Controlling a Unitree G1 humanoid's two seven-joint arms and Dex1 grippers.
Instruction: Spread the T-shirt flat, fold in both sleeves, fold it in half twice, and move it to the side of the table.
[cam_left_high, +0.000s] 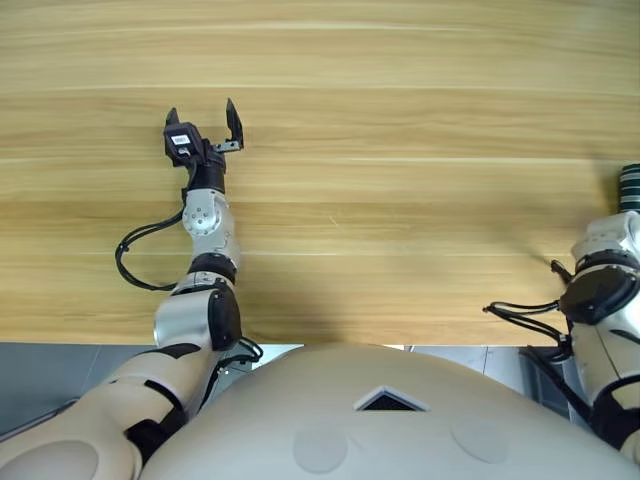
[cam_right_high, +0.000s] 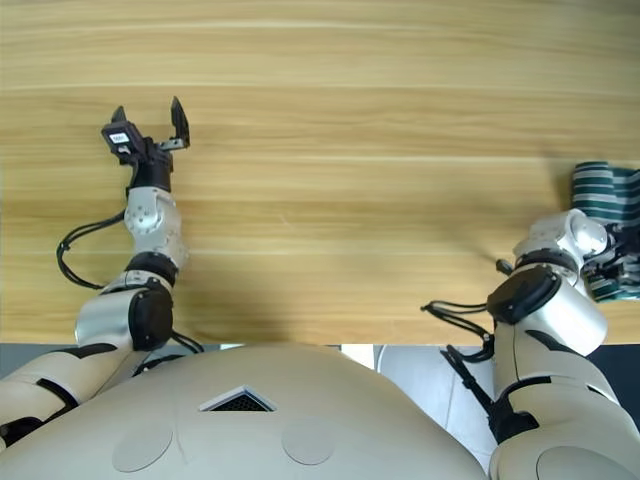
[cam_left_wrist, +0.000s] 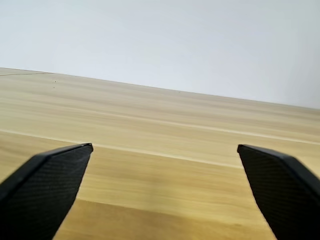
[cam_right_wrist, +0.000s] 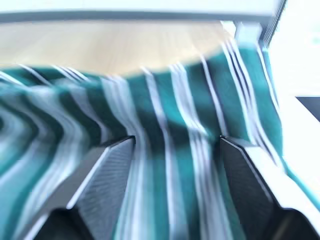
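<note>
Two black fingers of the left gripper (cam_left_high: 203, 112) stand spread wide with nothing between them. They are in the upper left of the left eye frame, over bare wood of the table (cam_left_high: 420, 150). The left wrist view shows the same fingers (cam_left_wrist: 45, 185) well apart at the lower corners of the frame, and the tabletop runs away to a pale wall (cam_left_wrist: 160, 40) across the top. The T-shirt (cam_right_high: 603, 192), green with white stripes, lies at the right edge of the right eye frame, near the table's front edge and cut off by the frame. The right gripper (cam_right_wrist: 177, 145) is close over it. In the right wrist view its two fingers are parted, and the striped cloth spreads between and beyond them. Whether they touch the cloth cannot be told.
</note>
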